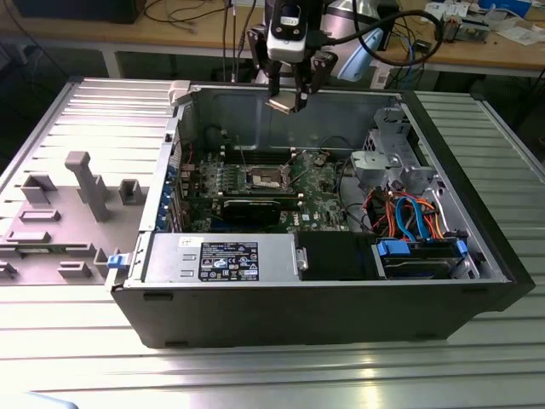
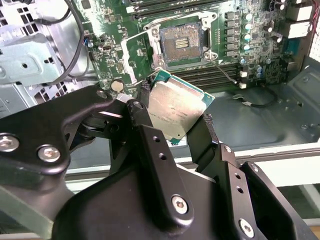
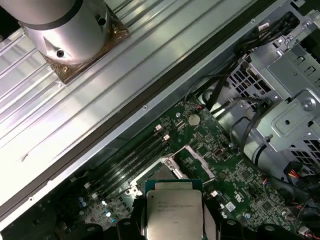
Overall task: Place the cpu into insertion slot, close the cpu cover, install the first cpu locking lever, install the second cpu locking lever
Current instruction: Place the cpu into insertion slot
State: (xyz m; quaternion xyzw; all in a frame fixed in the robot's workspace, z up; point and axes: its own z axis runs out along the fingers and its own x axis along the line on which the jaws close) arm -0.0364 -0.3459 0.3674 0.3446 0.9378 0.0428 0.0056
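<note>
Gripper, exterior view: the gripper (image 1: 287, 106) hangs over the far side of the open computer case (image 1: 281, 315), above the green circuit board (image 1: 319, 183) and clear of it.
Cpu, exterior view: the cpu (image 1: 283, 104) is held in the air at the gripper's tip, tilted.
Insertion slot, exterior view: the insertion slot (image 1: 266, 177) lies on the board below the gripper and a little nearer, its dark centre uncovered.
Surroundings, exterior view: the case rests on a ribbed metal desk (image 1: 272, 375). A grey fixture plate (image 1: 68, 213) lies at the exterior view's left, and blue and orange cables (image 1: 409, 213) are at its right.
Fingers, second wrist view: the two black fingers (image 2: 146, 131) are clenched on opposite edges of the cpu, whose silvery top faces the camera.
Insertion slot, second wrist view: it is empty, lying beyond the chip and well apart from it.
Cpu cover, second wrist view: the cpu cover (image 2: 128, 60), a thin metal frame, stands raised at the slot's side.
Memory slots, second wrist view: the long dark memory slots (image 2: 210, 75) run just beside the slot.
Cpu, first wrist view: the chip lies flat-faced between the dark fingers, over the board.
Arm, first wrist view: the silver arm base stands on the ribbed desk outside the case wall.
Drive cage, first wrist view: the perforated metal drive cage (image 3: 285, 90) stands beside the board.
</note>
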